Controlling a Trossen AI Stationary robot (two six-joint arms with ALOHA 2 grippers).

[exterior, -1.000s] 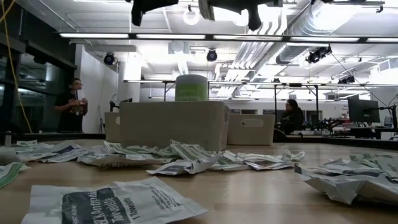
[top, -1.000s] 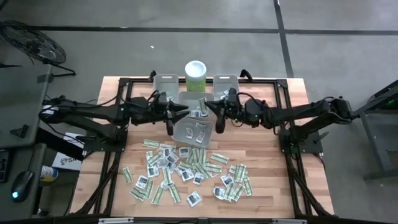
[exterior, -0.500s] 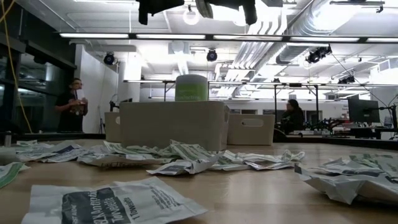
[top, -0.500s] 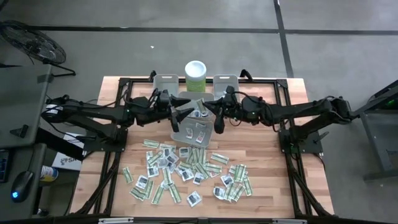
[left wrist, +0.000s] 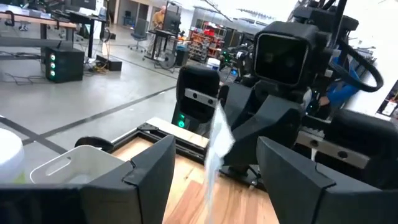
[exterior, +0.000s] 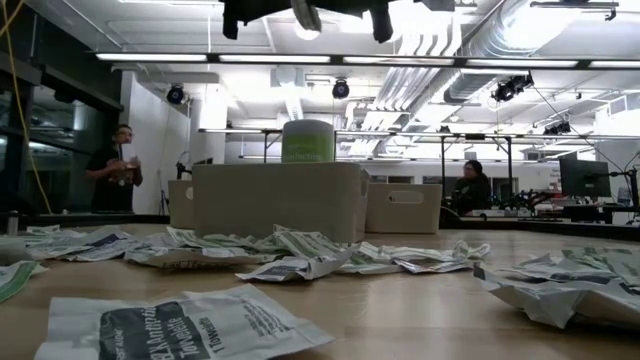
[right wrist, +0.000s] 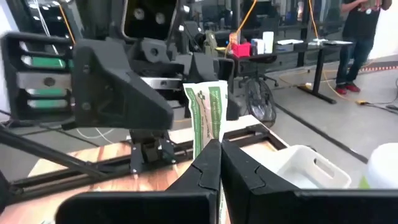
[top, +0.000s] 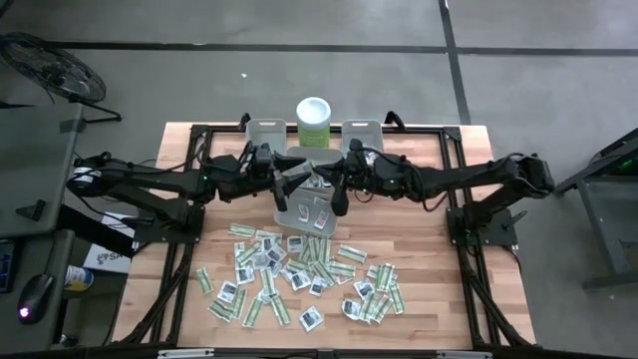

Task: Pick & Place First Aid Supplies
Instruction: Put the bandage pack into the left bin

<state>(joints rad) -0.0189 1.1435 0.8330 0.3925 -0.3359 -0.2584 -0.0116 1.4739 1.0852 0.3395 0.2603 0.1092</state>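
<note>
Change: the right gripper [top: 335,193] has slid left along the table's far edge to hang above the middle bin [top: 311,207]; the left gripper [top: 290,184] has let its fingers spring apart and stays beside it.
Left gripper: fingers wide apart, the right gripper's strip between them but not yet gripped, over the bin's left rim.
Right gripper: fingers pressed together on one green-white strip [right wrist: 208,115], which stands upright from the tips.
Supplies: loose packets [top: 299,271] scattered over the table's near middle, a few already in the bin.
Look: narrow pale green strips and small white squares with dark print.
Handling: probably feather-light, floppy paper; pinch by one end or edge.
</note>
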